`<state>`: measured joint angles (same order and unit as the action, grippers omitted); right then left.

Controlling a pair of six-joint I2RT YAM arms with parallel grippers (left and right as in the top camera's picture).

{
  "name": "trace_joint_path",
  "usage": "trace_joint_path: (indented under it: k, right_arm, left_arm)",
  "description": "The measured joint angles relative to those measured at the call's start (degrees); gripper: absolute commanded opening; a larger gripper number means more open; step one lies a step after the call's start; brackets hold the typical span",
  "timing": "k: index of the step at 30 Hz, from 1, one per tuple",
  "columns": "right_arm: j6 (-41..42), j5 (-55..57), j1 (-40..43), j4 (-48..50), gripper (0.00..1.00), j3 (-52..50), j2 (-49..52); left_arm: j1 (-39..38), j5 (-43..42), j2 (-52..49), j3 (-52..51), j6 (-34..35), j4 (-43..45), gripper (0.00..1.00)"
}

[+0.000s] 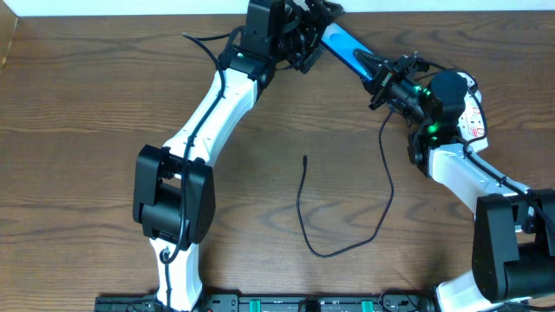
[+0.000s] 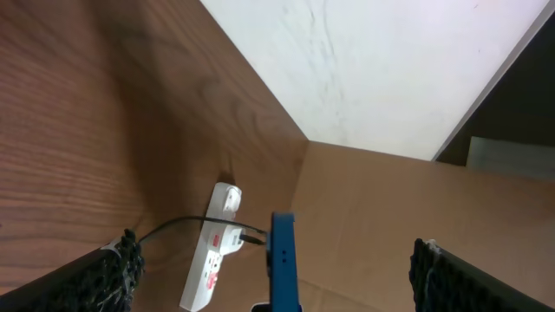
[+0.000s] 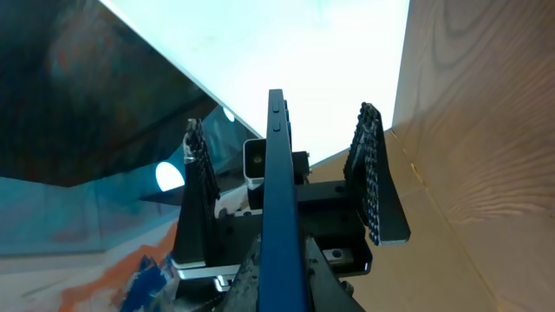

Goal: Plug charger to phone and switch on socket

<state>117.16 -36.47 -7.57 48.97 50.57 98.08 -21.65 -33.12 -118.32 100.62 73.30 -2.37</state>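
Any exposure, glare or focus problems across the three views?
Overhead: even light, sharp, charger clear against the wood, no glare. Left wrist: wall bright, phone and socket crisp, fingers dark at the bottom corners. Right wrist: backdrop blown out to white, teal cast on the left, phone edge dark against it.

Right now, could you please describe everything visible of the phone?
The phone is a slim bar, bright blue on its face with a dark edge. It is held flat near the far side of the table. The right gripper is clamped on one end; the other end sits between the open fingers of the left gripper, untouched.
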Motion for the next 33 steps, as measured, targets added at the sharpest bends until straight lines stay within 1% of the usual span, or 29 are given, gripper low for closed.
trace_joint_path:
  k: [8,9,12,15,21,27,33]
  right_arm:
    - [0.0,0.0,0.0,0.0,0.01,0.0,0.0]
    - [0.0,0.0,0.0,0.0,0.01,0.0,0.0]
    - [0.0,0.0,0.0,0.0,0.01,0.0,0.0]
    - [0.0,0.0,0.0,0.0,0.01,0.0,0.0]
    - [0.0,0.0,-0.5,0.0,0.01,0.0,0.0]
    - [-0.2,0.3,-1.2,0.0,0.01,0.0,0.0]
    - [-0.2,0.5,-1.3,0.0,0.01,0.0,0.0]
  left_arm:
    - [-0.7,0.0,0.0,0.0,-0.1,0.0,1.0]
    - [-0.7,0.0,0.0,0.0,0.0,0.0,0.95]
    - [-0.7,0.0,0.0,0.0,-0.3,0.0,0.89]
    - [-0.8,0.0,0.0,0.0,-0.3,0.0,0.8]
    - [-1.3,0.0,0.0,0.0,-0.5,0.0,0.78]
    - [-1.4,0.0,0.0,0.0,-1.0,0.0,0.59]
    - [-1.4,0.0,0.0,0.0,-1.1,-0.1,0.45]
